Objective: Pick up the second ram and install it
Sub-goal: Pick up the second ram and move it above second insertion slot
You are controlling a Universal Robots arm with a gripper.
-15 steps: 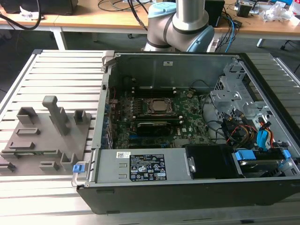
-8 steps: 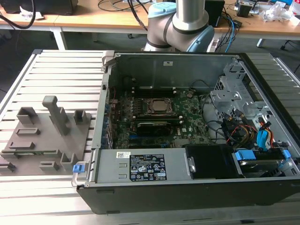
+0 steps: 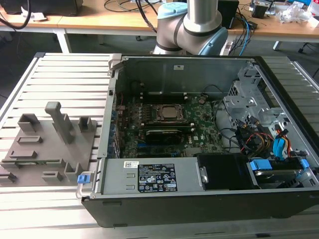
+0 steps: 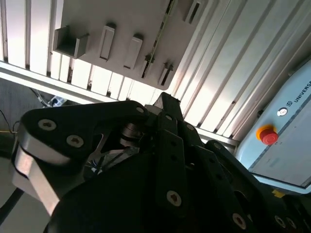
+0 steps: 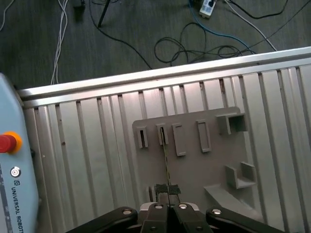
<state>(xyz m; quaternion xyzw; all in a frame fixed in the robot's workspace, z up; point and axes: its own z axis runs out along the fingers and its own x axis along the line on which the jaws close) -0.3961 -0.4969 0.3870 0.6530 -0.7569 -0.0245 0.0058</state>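
Note:
The second ram [image 5: 165, 158] is a thin green stick standing on edge in a slot of the grey holder tray [image 5: 214, 165], which lies on the slatted table. In the second wrist view the ram [image 4: 156, 41] shows as a narrow line across the tray [image 4: 121, 19]. In the exterior view the tray [image 3: 45, 144] lies to the left of the open computer case. My gripper [image 5: 168, 190] hangs well above the tray, in line with the stick's near end and apart from it. Its black fingertips [image 4: 166, 104] are pressed together with nothing between them.
The open case holds the green motherboard [image 3: 199, 124] with the CPU socket [image 3: 169, 113] and a dark stick [image 3: 164, 133] seated just in front of it. Drive cages and cables [image 3: 269, 134] fill the case's right side. A teach pendant with a red button [image 5: 8, 141] lies beside the tray.

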